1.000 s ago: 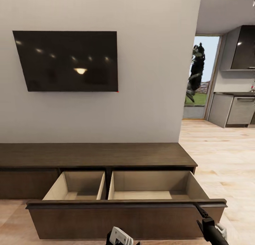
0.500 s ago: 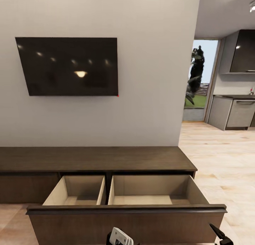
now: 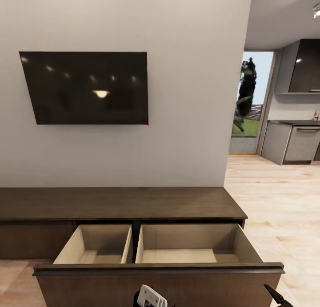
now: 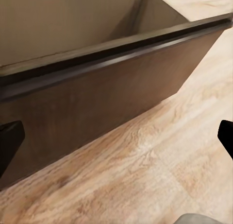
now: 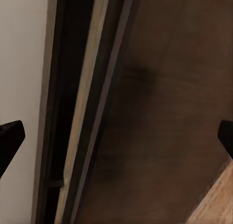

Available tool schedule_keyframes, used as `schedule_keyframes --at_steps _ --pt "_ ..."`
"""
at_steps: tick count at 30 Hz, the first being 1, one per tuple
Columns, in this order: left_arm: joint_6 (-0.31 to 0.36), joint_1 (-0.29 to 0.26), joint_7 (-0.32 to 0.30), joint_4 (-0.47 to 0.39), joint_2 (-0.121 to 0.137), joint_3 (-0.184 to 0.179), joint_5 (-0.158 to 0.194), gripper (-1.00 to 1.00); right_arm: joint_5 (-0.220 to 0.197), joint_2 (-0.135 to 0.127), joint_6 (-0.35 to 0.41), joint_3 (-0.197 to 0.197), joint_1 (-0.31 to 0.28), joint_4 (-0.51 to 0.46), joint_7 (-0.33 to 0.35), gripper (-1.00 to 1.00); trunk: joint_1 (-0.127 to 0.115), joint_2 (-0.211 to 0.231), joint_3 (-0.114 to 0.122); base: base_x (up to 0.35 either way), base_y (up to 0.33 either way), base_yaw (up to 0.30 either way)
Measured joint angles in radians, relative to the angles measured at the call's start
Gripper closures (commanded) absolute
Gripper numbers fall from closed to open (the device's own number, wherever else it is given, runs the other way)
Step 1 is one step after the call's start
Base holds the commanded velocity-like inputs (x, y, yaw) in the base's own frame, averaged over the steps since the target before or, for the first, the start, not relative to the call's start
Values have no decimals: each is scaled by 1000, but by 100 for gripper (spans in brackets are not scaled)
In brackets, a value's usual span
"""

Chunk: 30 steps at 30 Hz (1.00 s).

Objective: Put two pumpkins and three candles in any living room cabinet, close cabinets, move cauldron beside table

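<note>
Standing square in front of the cabinet (image 3: pixel 120 202), the robot is facing a drawer (image 3: pixel 158 271) that is hanging pulled right out toward it, and that looks like the whole point of the position: an open drawer at arm's reach is where pumpkins and candles could be dropped in from above. Both compartments are lying bare, pale beige inside, a divider running between the narrower left bay (image 3: pixel 95 245) and the wider right bay (image 3: pixel 195 242).

The cabinet is showing as a long, low, dark-brown wood unit sitting against the grey wall under the television (image 3: pixel 84 87), its top flat, its drawer front plain and handleless with a thin lip along the upper edge. The wooden floor (image 3: pixel 275 196) is running off toward a kitchen doorway on the right.

The left gripper (image 4: pixel 116 139) is pointing at the drawer front from just outside it, low over the floor, its two fingertips spread wide at the edges of the wrist view and carrying nothing. The right gripper (image 5: pixel 116 136) is sitting close against the drawer's front, looking along the lip, fingers likewise parted and empty. In the head view a dark tip of the right arm (image 3: pixel 273 295) is poking in at the bottom corner. My read: the loading has not yet started.
</note>
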Motion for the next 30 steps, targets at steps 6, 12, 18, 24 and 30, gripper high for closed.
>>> schedule_keyframes --at_steps 6,12,18,24,30 --pt "1 0 0 0 0 0 0 -100 1 1 -2 1 0 1 -5 -100 -23 42 19 0 0 0" --pt "2 0 1 1 0 0 0 -100 1 1 -5 1 0 1 -6 -100 -46 84 38 0 0 0" --pt "3 0 1 1 0 -1 0 -100 0 1 -8 1 0 2 -7 -100 -69 126 56 0 0 0" --pt "4 0 1 2 0 -1 0 -100 1 2 -10 1 1 2 -8 -100 -92 168 75 0 0 0" --pt "4 0 1 2 0 -1 0 -100 0 1 -10 1 0 2 -8 -100 -115 210 94 0 0 0"
